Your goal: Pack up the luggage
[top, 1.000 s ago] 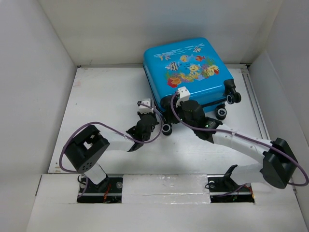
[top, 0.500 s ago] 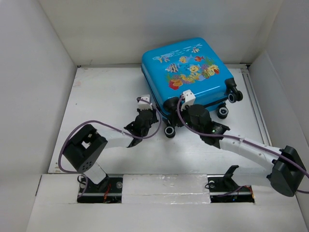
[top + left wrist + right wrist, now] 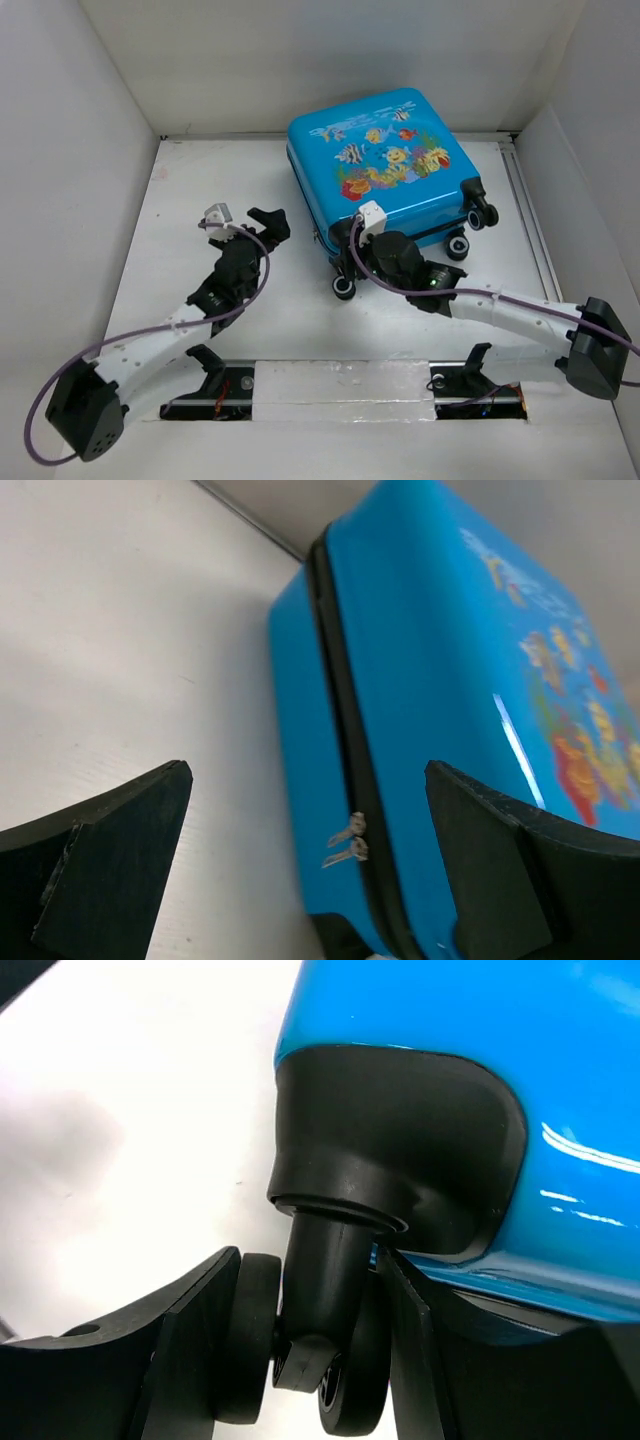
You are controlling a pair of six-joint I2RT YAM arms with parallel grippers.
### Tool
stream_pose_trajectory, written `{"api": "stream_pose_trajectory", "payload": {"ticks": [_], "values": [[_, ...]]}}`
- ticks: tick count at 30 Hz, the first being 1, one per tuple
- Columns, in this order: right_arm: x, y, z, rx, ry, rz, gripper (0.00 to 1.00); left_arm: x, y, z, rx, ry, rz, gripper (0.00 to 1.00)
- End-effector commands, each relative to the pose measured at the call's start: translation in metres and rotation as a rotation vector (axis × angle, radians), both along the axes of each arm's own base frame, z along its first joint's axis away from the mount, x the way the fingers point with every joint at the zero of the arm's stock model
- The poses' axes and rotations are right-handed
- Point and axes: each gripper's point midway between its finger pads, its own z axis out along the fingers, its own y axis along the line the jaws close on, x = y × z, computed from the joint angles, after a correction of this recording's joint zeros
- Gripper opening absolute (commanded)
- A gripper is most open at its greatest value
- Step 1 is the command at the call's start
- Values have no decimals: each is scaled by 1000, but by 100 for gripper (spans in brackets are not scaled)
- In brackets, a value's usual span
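Observation:
The luggage (image 3: 385, 165) lies closed on the table, blue shell with the fish print facing up. My left gripper (image 3: 258, 228) stands open a short way left of its side, holding nothing. In the left wrist view the luggage (image 3: 430, 680) shows its dark zip seam and two metal zipper pulls (image 3: 347, 840) between my spread fingers (image 3: 110, 870). My right gripper (image 3: 383, 255) is at the luggage's near edge. In the right wrist view it is shut on a black wheel (image 3: 330, 1360) under the blue corner (image 3: 480, 1040); that wheel shows in the top view.
Other wheels show at the right end (image 3: 457, 245). White walls (image 3: 60, 200) box in the table on three sides, and the luggage's far corner lies close to the back wall. A raised ledge (image 3: 330, 375) runs along the near edge.
My left gripper opened and drew back to the left, away from the luggage's near corner. The luggage slid a little toward me and left, my right gripper still on its wheel.

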Motion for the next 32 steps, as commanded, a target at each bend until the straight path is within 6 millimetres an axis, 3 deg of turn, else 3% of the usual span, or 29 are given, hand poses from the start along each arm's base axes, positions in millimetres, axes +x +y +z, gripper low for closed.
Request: {"api": "stream_pose_trajectory", "payload": {"ticks": [1,2,3,5,6,7,10,13,14,15,18,19,25,32], "values": [[-57,64,34,128,18,271,0,-21,-8,-11,-34,36,-97,100],[-69,73,43,144,4,300,0,-28,-11,0,-65,5,-141,100],[-74,77,38,133,8,310,17,-33,-12,-5,-56,24,-162,100],[-81,89,47,149,-4,331,44,-43,-13,5,-69,3,-210,100],[-87,95,61,166,-29,347,54,-48,-13,2,-62,19,-227,100],[-89,96,63,154,-38,350,98,-51,-14,10,-72,8,-241,100],[-95,91,83,163,-72,331,100,-67,-18,22,-71,-26,-326,100],[-100,71,110,199,-108,317,100,-81,-10,31,-88,-51,-345,100],[-105,59,129,242,-131,315,100,-85,-7,31,-91,-56,-345,100],[-108,52,129,244,-132,315,100,-93,-3,44,-118,-102,-357,100],[-107,17,137,275,-155,246,100,-106,5,46,-139,-121,-368,100],[-104,6,137,277,-165,212,100,-114,9,55,-161,-159,-381,100],[-102,-46,110,304,-107,69,100,-129,20,58,-194,-200,-392,100],[-101,-49,85,294,-79,40,100,-134,11,57,-203,-223,-447,100]]}}
